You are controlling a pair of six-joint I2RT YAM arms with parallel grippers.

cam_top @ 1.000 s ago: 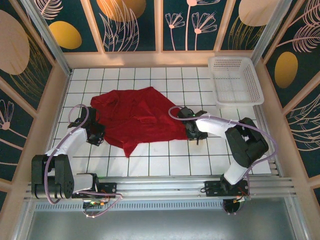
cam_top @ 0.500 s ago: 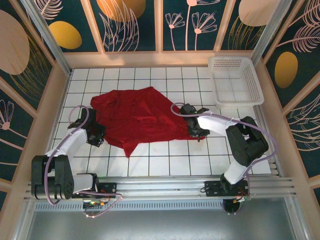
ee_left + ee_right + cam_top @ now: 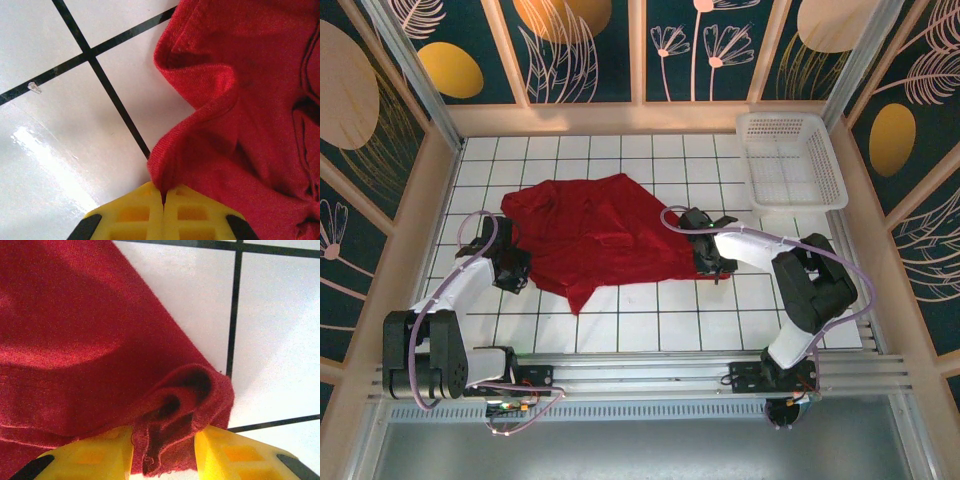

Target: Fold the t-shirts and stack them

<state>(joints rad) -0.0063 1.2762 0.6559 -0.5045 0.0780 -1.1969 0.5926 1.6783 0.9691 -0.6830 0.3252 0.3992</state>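
Item: t-shirt [image 3: 595, 235], deep red, crumpled on the tiles [image 3: 720, 320]. Left gripper [image 3: 163, 192]: clamped on its left edge. Right gripper [image 3: 163, 442]: part open around a bunched right corner. Handling: you should draw both edges apart evenly, kept low, until the cloth lies flat

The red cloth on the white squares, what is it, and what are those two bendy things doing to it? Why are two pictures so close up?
They are two robot arms. The picture from above shows a red t-shirt lying crumpled on a tiled table, with a white basket in the far corner. Each close-up comes from a camera on an arm's wrist. The left fingers pinch the shirt's edge; the right fingers are part open around a bunched corner.
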